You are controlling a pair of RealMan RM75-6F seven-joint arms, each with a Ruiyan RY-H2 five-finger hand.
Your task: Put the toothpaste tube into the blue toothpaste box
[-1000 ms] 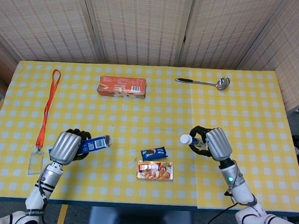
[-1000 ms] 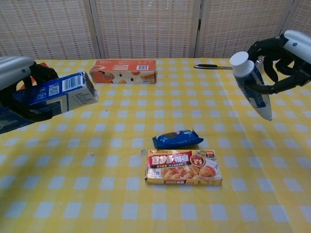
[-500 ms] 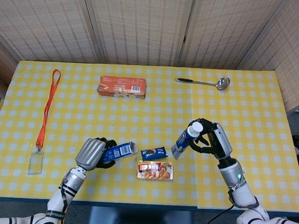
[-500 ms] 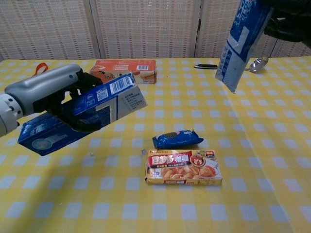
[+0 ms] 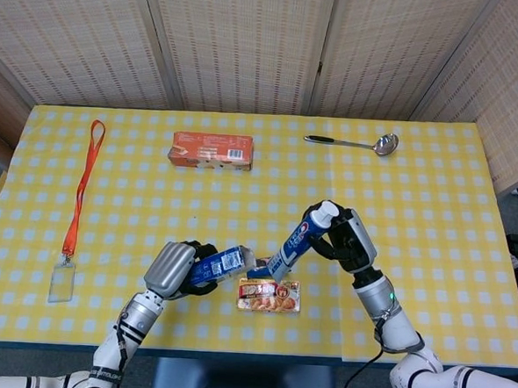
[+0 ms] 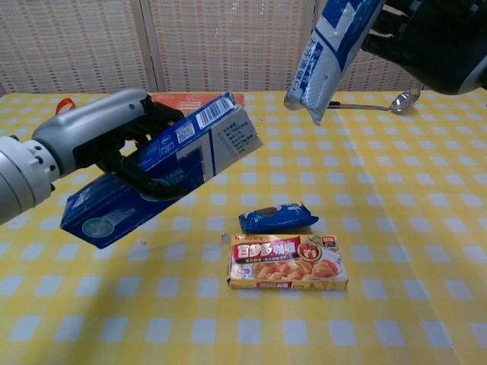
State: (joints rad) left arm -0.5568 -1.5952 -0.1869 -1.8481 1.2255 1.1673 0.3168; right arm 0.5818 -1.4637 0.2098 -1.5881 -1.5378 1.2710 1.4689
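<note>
My left hand (image 5: 173,268) (image 6: 114,137) grips the blue toothpaste box (image 5: 221,263) (image 6: 163,171) above the table, its open end tilted up toward the right. My right hand (image 5: 348,241) (image 6: 434,42) holds the white and blue toothpaste tube (image 5: 296,242) (image 6: 329,53) by its capped end. The tube slants down to the left, its flat crimped end pointing at the box's open end. A small gap still separates tube and box.
Below the hands lie a blue snack packet (image 6: 278,217) and a red curry box (image 5: 269,296) (image 6: 288,261). An orange box (image 5: 211,150) sits at the back, a metal spoon (image 5: 354,144) back right, an orange lanyard with badge (image 5: 79,196) far left.
Both hands moved toward the middle. The box came right and rose with its open end higher. The tube swung left and higher, closing on the box opening.
</note>
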